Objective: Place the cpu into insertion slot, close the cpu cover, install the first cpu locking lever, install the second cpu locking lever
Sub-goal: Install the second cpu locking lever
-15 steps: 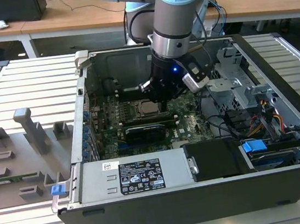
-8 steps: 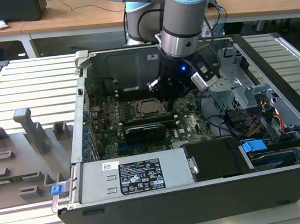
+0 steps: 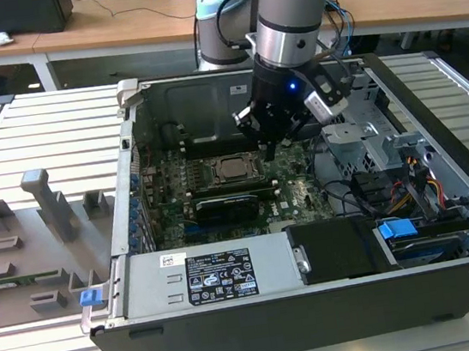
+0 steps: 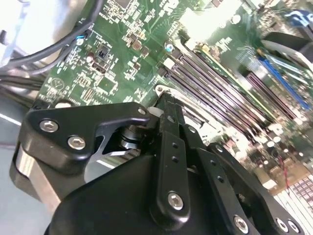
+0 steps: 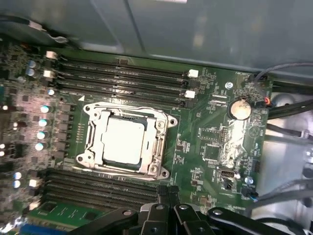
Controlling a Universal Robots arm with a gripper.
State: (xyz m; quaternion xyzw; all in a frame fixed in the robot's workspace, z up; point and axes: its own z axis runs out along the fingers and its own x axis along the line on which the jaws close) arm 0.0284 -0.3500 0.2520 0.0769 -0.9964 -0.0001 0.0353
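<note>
**Chip seated, arm poised over open computer case**

The gripper (image 3: pixel 276 146) hangs inside the open computer case (image 3: pixel 263 327), just beside the insertion slot (image 3: pixel 232 168) on the exterior view's right, touching nothing. In the first wrist view, the cpu (image 5: pixel 124 141) lies flat in the insertion slot (image 5: pixel 93 142), and the cpu cover (image 5: pixel 159 139) is folded down around it, its silver frame ringing the chip's dull top. That view also takes in a coin battery (image 5: pixel 239 108) on the motherboard (image 5: pixel 215 161) and rows of long memory slots (image 5: pixel 122 78) on either side of the socket. In the second wrist view the gripper (image 4: pixel 166 110) shows its dark fingers (image 4: pixel 168 147) pressed together, empty, above green board. The exterior view alone shows the slatted tabletop (image 3: pixel 39 132) and a grey fixture tray (image 3: pixel 28 246) beside the case.
</note>
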